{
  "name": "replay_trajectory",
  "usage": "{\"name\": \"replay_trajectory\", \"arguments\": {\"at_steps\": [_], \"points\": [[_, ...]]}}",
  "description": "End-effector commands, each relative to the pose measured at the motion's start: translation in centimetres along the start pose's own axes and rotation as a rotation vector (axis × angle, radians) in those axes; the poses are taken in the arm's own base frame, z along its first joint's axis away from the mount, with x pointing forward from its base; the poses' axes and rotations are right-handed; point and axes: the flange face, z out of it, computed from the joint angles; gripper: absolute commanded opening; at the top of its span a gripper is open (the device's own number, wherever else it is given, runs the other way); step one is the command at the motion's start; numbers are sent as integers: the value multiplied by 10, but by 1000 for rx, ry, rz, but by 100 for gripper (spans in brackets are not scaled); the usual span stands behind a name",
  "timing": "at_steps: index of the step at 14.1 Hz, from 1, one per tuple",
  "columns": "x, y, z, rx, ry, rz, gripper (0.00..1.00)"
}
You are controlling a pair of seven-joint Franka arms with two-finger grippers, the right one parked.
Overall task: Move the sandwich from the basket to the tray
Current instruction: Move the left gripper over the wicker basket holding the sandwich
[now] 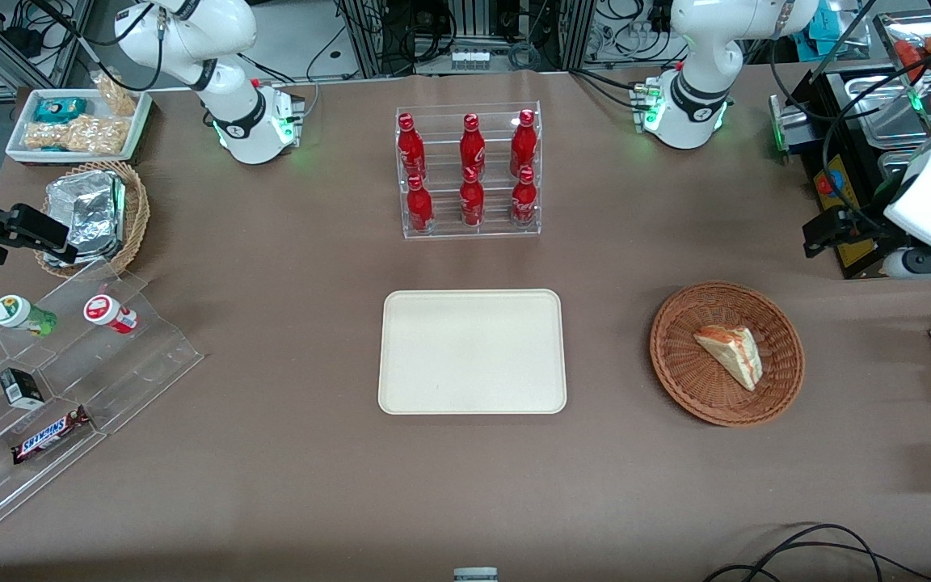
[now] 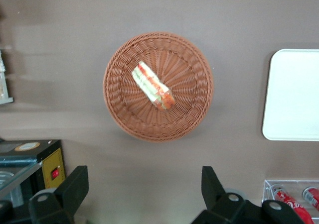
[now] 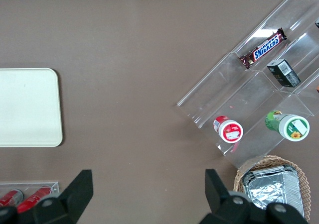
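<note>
Front view, one sandwich (image 1: 730, 354) in one basket (image 1: 680, 368), one tray (image 1: 472, 352), hand (image 2: 144, 189) spread open above table.

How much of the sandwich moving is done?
Nothing is done yet. The sandwich lies in the basket, and the tray holds nothing. The gripper is open above the table, away from the basket, holding nothing. Grabbing, carrying and placing remain.

The sandwich (image 1: 730, 353), a pale wedge with red-orange and green layers, lies in the round reddish-brown wicker basket (image 1: 680, 372); the plain cream tray (image 1: 472, 352) sits well apart; the gripper (image 2: 142, 186) hangs spread above the table.
</note>
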Motion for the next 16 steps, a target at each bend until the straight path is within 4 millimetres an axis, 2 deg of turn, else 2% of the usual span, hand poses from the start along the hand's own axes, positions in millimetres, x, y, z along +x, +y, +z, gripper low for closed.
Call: {"name": "replay_trajectory", "arguments": {"at_steps": [1,7,9,11,12,16], "points": [[4,4,-4,-17,8,17,100],[3,5,3,-20,-18,16,100],[-1,6,15,-17,-59,18,100],[-2,7,38,-12,-98,19,100],[-1,9,57,-9,-107,21,100],[-3,11,153,-6,-70,23,100]]}}
